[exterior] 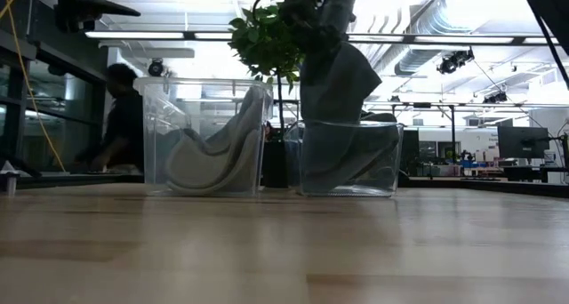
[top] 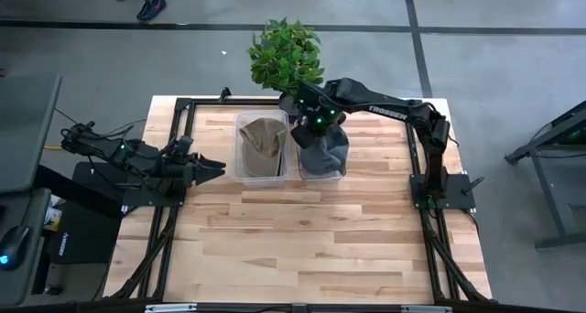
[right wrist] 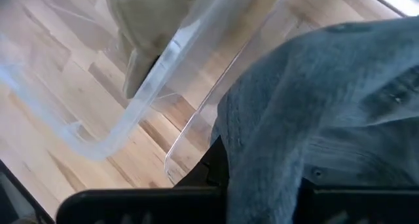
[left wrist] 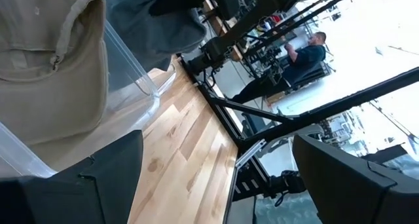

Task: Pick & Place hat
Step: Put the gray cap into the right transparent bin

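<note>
A dark grey hat (top: pixel 322 153) stands half inside the right clear bin (top: pixel 341 174), its lower part on the bin's floor (exterior: pixel 347 166) and its top drawn up above the rim. My right gripper (top: pixel 311 128) is over that bin, shut on the hat. A tan hat (top: pixel 260 141) lies slumped in the left clear bin (top: pixel 244 171), leaning against its wall (exterior: pixel 218 153). My left gripper (top: pixel 218 169) waits open, raised near the table's left edge, pointing at the left bin; its wrist view shows the tan hat (left wrist: pixel 46 54) close by. My right gripper (right wrist: pixel 262 185) has the grey hat by its upper part (right wrist: pixel 275 152), the fabric pinched between the two fingers. It comes from above, pointing down into the bin. The hat hangs below the fingers (exterior: pixel 338 73), stretched upright, and its bottom still sits inside the bin (exterior: pixel 347 162).
Both clear bins stand side by side at the table's far middle. A leafy potted plant (top: pixel 286 55) sits just behind them, close to my right arm. Bare wood (top: pixel 302 240) spreads across the table's near half. People are in the room beyond (exterior: pixel 120 117).
</note>
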